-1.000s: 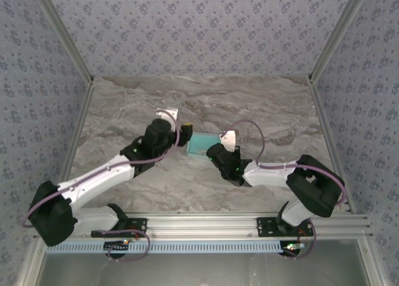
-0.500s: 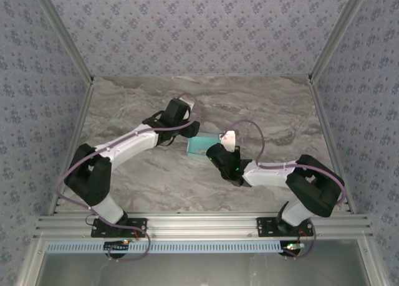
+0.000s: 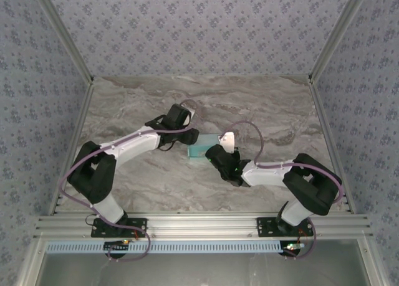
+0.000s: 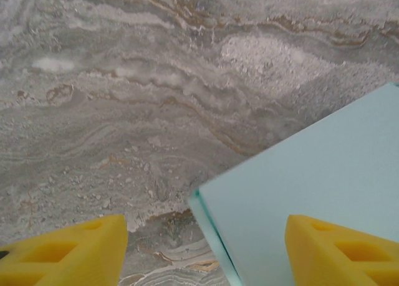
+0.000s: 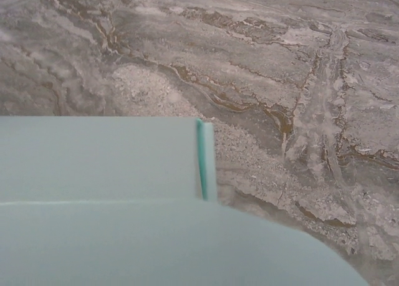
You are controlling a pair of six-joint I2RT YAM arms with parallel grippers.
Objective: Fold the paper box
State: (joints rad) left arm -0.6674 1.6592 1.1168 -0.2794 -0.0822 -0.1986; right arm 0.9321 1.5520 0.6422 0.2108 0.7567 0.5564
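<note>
The paper box (image 3: pixel 201 149) is a small light blue box lying mid-table between the two arms. My left gripper (image 3: pixel 192 136) is at its left end. In the left wrist view the yellow fingertips (image 4: pixel 68 252) stand wide apart, so the left gripper (image 4: pixel 206 252) is open, with a corner of the box (image 4: pixel 312 186) between them. My right gripper (image 3: pixel 216 154) is against the box's right end. In the right wrist view the box (image 5: pixel 93 161) covers the lower part of the picture and hides that gripper's fingers.
The marble table (image 3: pixel 131 111) stretches to the back and both sides of the box. Patterned walls with metal posts (image 3: pixel 324 55) close in the work area. An aluminium rail (image 3: pixel 199 224) carrying the arm bases runs along the near edge.
The left arm has stretched out low across the table, and its gripper has come down to the box's left end. The box has shifted slightly. The right arm has barely moved.
</note>
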